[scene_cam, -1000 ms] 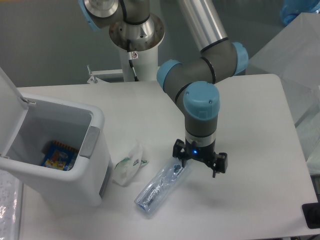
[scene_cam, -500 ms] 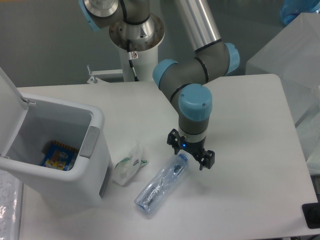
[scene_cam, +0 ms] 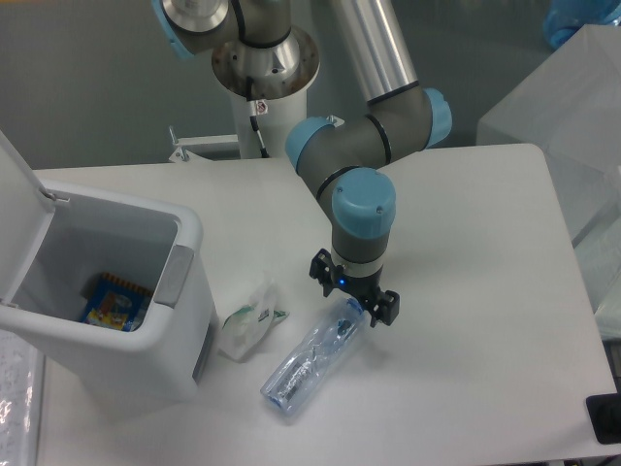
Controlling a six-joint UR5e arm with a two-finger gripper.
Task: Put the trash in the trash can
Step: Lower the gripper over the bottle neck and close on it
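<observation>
A crushed clear plastic bottle (scene_cam: 310,361) with a bluish label lies on the table, slanting from lower left to upper right. My gripper (scene_cam: 353,294) hangs open just above the bottle's upper right end, fingers spread to either side, holding nothing. A crumpled white wrapper (scene_cam: 249,318) with green print lies left of the bottle, beside the trash can. The trash can (scene_cam: 179,291) is a boxy white bin at the left with its lid (scene_cam: 15,216) swung up and a grey latch (scene_cam: 175,275) at the rim.
A blue and yellow packet (scene_cam: 113,302) lies at the bottom of the bin. The arm's base column (scene_cam: 264,107) stands at the table's back. A clear plastic box (scene_cam: 558,107) sits off the right rear corner.
My gripper has moved left and slightly away from the camera, and it has turned, so it now sits over the bottle's upper end. The bottle and wrapper have not moved.
</observation>
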